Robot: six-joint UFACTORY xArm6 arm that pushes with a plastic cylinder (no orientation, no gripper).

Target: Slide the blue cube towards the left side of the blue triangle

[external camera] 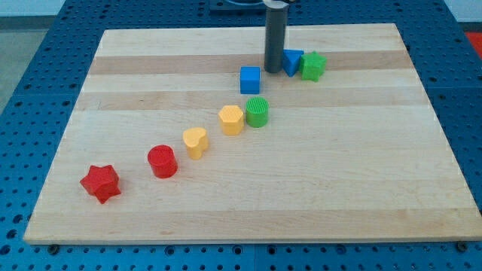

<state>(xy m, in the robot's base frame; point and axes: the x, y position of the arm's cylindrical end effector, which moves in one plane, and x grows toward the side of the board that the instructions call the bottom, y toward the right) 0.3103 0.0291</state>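
Observation:
The blue cube [250, 80] sits on the wooden board [316, 173] in the upper middle of the view. The blue triangle [293, 61] lies up and to the right of it, partly hidden by my rod. My tip [273, 70] rests on the board just left of the blue triangle and just up-right of the blue cube, between the two. I cannot tell whether the tip touches either block.
A green star-shaped block [313, 66] touches the blue triangle's right side. Below the cube, a diagonal row runs down-left: green cylinder [257, 111], yellow hexagon [231, 120], yellow heart [195, 142], red cylinder [162, 161], red star [101, 183].

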